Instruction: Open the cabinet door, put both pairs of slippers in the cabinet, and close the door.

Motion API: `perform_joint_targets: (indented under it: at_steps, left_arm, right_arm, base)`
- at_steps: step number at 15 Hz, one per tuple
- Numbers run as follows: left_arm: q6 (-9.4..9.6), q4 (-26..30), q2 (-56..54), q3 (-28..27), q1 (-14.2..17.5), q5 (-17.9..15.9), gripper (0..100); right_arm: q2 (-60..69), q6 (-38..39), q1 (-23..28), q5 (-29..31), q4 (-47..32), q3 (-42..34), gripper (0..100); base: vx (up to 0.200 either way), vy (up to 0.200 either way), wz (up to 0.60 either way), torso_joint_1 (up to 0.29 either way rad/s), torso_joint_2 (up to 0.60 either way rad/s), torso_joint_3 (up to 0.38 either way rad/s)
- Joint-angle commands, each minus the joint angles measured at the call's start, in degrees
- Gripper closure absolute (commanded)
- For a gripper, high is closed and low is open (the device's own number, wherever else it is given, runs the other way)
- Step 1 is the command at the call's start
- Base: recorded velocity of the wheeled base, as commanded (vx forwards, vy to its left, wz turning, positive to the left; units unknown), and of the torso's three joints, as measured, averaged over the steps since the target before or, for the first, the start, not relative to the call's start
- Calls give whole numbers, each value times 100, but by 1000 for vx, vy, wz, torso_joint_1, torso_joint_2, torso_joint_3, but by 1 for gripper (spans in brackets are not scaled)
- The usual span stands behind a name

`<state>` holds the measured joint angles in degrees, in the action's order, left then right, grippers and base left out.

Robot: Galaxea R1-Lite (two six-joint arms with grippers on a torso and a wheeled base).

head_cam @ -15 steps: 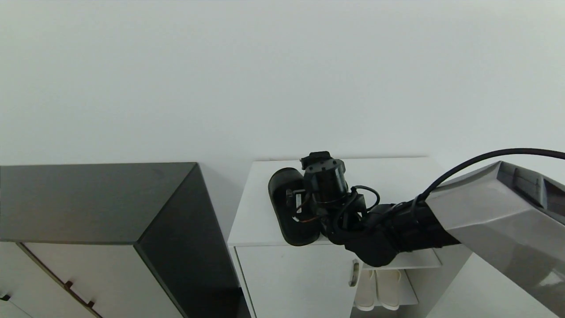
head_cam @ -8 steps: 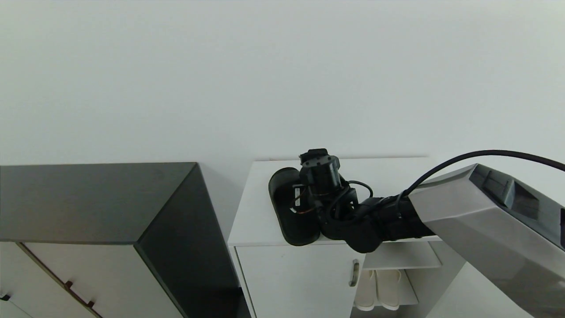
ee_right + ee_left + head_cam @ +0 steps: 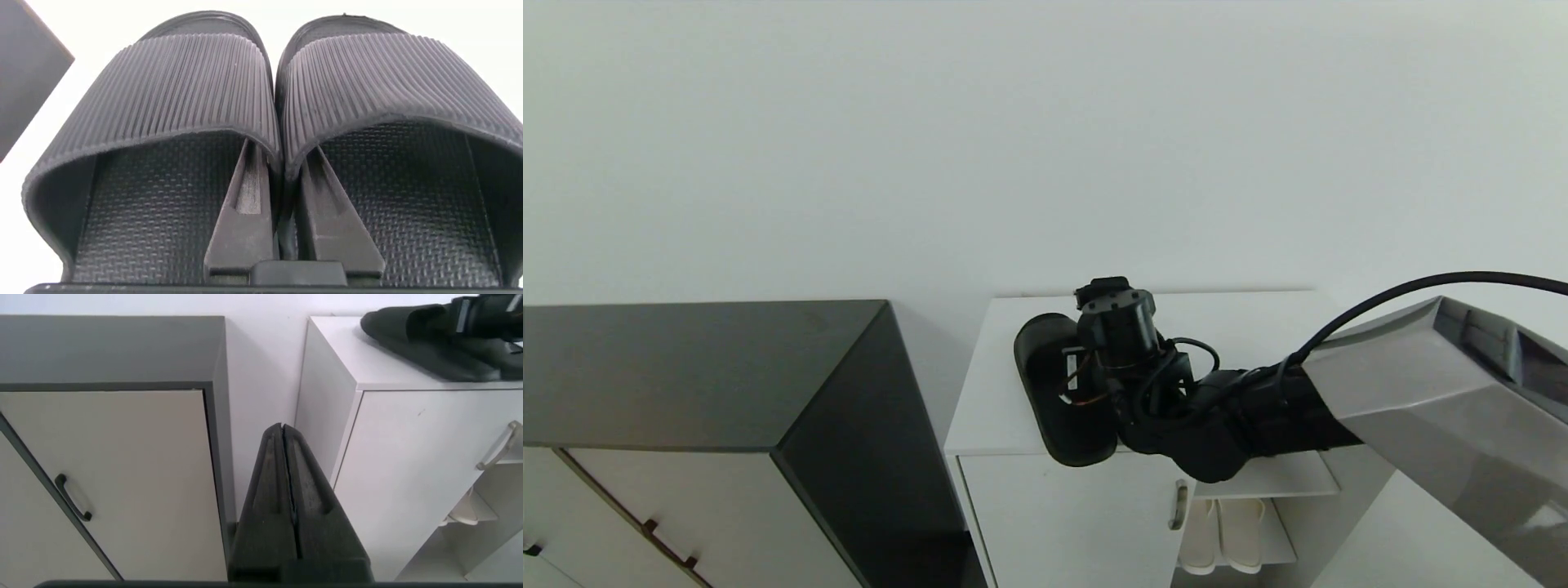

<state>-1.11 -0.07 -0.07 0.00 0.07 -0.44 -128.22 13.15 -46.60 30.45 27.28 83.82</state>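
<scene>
Matt, rubbery black slippers: ribbed straps, pebbled insoles. White cabinet smooth, matt; handle looks metal.

Plain white wall beyond right gripper. Dark-topped sideboard, cream doors, dark handles, well to gripper's left, against same wall.

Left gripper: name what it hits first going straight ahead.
Probably the wall, through the gap between the dark cabinet and the white cabinet; depth is unclear, so it may graze either side.
</scene>
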Motion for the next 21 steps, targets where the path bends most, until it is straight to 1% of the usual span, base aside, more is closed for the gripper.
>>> perform_joint_targets:
  at_steps: [1, 2, 3, 5, 6, 7, 8, 10, 16, 21]
  left_arm:
    - [-3, -1, 7, 0, 1, 0, 100]
    - [-3, -1, 7, 0, 1, 9, 100]
    - [-3, -1, 7, 0, 1, 9, 100]
    - [-3, -1, 7, 0, 1, 9, 100]
    - [-3, -1, 7, 0, 1, 9, 100]
    - [-3, -1, 7, 0, 1, 9, 100]
    - [-3, -1, 7, 0, 1, 0, 100]
    - [-3, -1, 7, 0, 1, 0, 100]
    - [-3, -1, 7, 0, 1, 0, 100]
    - [-12, -1, 7, 0, 1, -9, 100]
  right_arm:
    - [922, 3, -50, -198, 102, -912, 100]
    - [1344, 3, -59, -488, 295, -1448, 100]
    - [1950, -23, -86, -945, 445, -2212, 100]
    - [2671, -59, -94, -1305, 445, -2968, 100]
    - [3163, -226, -94, -1498, 445, -3425, 100]
    - [3620, -480, -94, -1595, 418, -3706, 100]
    - [3875, -639, -103, -1595, 374, -3838, 100]
    - [4033, -683, -209, -1551, 304, -4058, 100]
    - [3936, -656, -217, -1551, 304, -4102, 100]
    - [3866, -647, -244, -1437, 313, -4076, 100]
  base:
    - [0, 0, 0, 0, 0, 0]
    - [0, 0, 0, 0, 0, 0]
    - [0, 0, 0, 0, 0, 0]
    - [0, 0, 0, 0, 0, 0]
    - [0, 0, 0, 0, 0, 0]
    - [0, 0, 0, 0, 0, 0]
    - [0, 0, 0, 0, 0, 0]
    - [0, 0, 0, 0, 0, 0]
    - [0, 0, 0, 0, 0, 0]
    - [-200, 0, 0, 3, 3, 0]
